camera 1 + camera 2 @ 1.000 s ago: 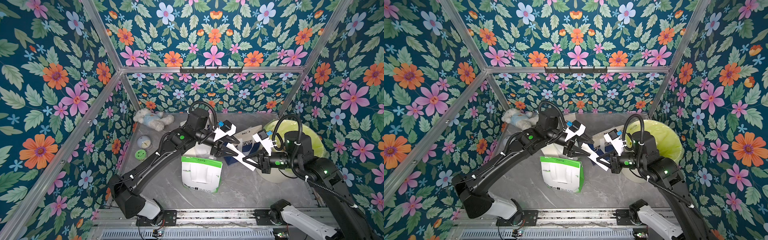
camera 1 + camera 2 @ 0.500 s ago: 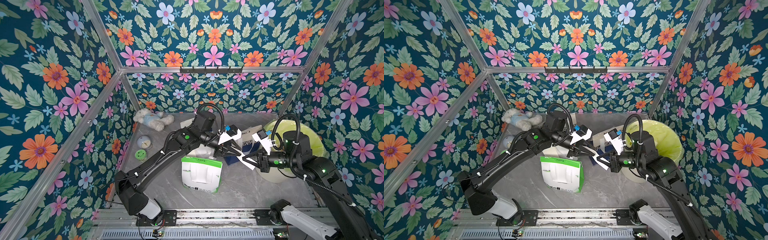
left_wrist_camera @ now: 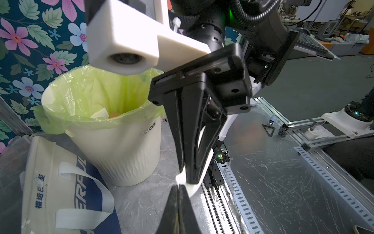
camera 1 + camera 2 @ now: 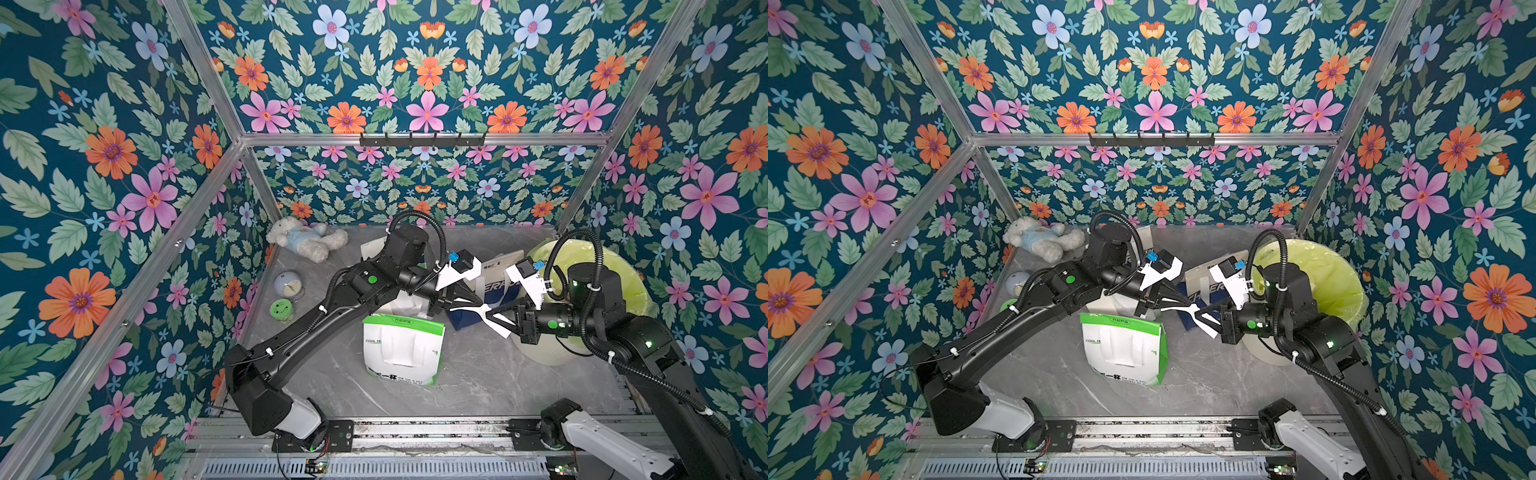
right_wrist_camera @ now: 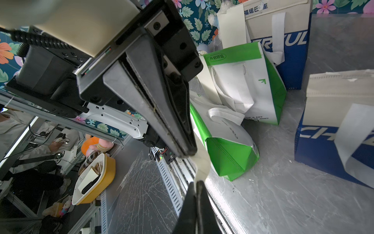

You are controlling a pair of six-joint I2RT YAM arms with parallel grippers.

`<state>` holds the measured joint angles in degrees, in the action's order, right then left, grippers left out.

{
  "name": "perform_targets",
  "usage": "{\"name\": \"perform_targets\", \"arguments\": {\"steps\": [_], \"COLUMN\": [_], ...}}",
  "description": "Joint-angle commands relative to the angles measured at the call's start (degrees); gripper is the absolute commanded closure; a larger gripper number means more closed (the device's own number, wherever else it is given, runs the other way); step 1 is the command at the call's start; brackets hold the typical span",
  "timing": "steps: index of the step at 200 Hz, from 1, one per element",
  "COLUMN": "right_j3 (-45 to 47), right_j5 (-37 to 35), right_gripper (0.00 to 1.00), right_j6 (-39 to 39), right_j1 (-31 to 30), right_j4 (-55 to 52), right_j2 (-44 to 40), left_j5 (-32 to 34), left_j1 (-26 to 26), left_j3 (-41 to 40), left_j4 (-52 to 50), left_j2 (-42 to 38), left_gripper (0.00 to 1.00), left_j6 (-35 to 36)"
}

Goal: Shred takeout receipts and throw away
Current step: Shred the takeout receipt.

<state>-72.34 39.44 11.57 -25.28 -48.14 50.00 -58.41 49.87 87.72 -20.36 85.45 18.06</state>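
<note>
A white takeout receipt [image 4: 484, 309] [image 4: 1192, 309] hangs in the air above the table's middle, pinched between both grippers, which meet tip to tip. My left gripper [image 4: 478, 306] [image 3: 179, 185] is shut on the middle of the paper [image 3: 192, 187]. Facing it, my right gripper [image 4: 493, 314] [image 5: 198, 183] is shut on the middle too [image 5: 202, 164]. The sheet's loose parts flare out along both sets of fingers. The white bin with a green liner [image 4: 582, 257] [image 3: 101, 129] stands just behind the right arm, with scraps inside.
A white-and-green bag [image 4: 401, 353] lies below the left arm. A white-and-blue bag [image 4: 496, 286] stands behind the grippers, and the right wrist view shows another [image 5: 334, 121]. A teddy bear [image 4: 305, 241], a small dome [image 4: 286, 284] and a green lid [image 4: 280, 309] sit at the back left.
My left gripper moved right to meet the right gripper and closed on the receipt. The right arm has stayed nearly in place with the paper.
</note>
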Motion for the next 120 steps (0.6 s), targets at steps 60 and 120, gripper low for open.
{"name": "perform_targets", "arguments": {"steps": [60,120], "right_j3": [3.7,5.2], "right_j5": [-0.7,-1.2], "right_gripper": [0.71,0.80], "right_j6": [3.3,5.1], "right_j1": [0.0,0.0], "right_j4": [11.0,15.1], "right_j2": [-3.2,-3.0], "left_j5": [0.2,0.2], "left_j1": [0.3,0.4], "left_j3": [-3.8,-5.5], "left_j4": [9.3,12.6], "left_j2": [-2.2,-3.1], "left_gripper": [1.00,1.00], "left_j6": [-3.7,-5.7]}}
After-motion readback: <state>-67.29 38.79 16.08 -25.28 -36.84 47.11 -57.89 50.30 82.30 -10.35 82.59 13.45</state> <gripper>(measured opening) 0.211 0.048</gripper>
